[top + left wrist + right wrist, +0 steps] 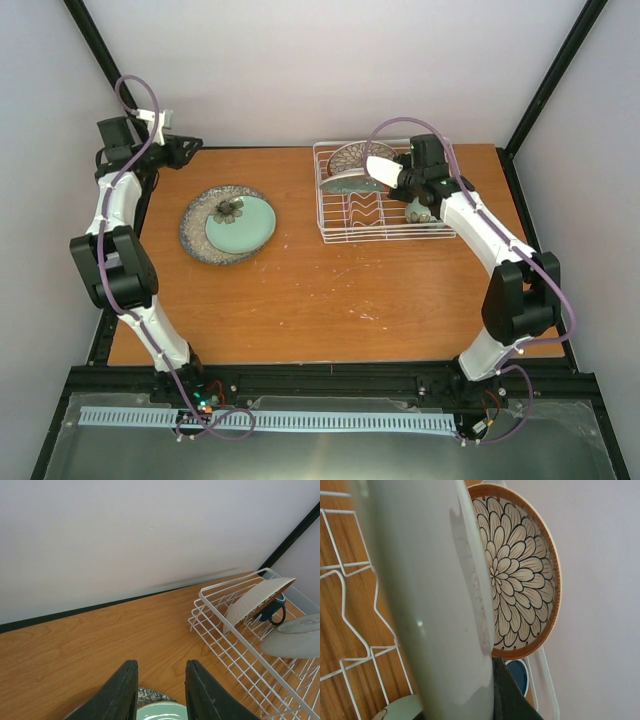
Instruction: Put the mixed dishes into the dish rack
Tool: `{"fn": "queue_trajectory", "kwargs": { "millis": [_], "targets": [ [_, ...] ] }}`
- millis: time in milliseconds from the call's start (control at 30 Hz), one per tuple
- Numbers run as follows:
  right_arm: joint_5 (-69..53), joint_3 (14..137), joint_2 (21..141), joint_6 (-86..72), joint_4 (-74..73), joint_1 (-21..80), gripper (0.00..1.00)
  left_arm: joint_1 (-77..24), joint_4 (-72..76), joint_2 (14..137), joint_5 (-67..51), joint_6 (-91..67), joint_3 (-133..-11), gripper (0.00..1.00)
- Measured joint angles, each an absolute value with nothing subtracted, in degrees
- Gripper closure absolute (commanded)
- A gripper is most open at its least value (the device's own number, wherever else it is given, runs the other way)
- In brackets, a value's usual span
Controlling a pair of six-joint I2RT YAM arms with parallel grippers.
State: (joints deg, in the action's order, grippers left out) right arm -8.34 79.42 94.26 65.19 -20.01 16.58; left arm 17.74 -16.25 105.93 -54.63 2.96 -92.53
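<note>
The white wire dish rack (337,228) (226,632) stands at the back right of the table. A petal-patterned plate (352,155) (520,570) stands upright at the rack's far end, with a dark blue mug (518,674) (272,611) to the right of it. My right gripper (385,179) (466,709) is shut on the rim of a pale green plate (352,182) (425,605), held on edge over the rack just in front of the petal plate. A small pale green bowl (400,709) lies in the rack below. A large speckled grey plate (198,235) lies on the table left of centre, carrying a light teal-green plate (245,225) (162,712). My left gripper (190,150) (161,662) is open and holds nothing, at the back left, beyond these plates.
Black frame posts (100,50) rise at both back corners against white walls. The right arm's elbow (520,295) hangs over the table's right edge. Bare wood (330,300) lies between the stacked plates and the rack, and in front of both.
</note>
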Motion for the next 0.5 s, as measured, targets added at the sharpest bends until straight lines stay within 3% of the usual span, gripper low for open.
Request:
{"fn": "queue_trajectory", "kwargs": {
  "millis": [500],
  "targets": [
    [-8.2,80.9,99.3,65.4,-20.1,14.7,0.97,17.7,-16.3,111.6,-54.7,3.0,-96.7,0.73]
  ]
}}
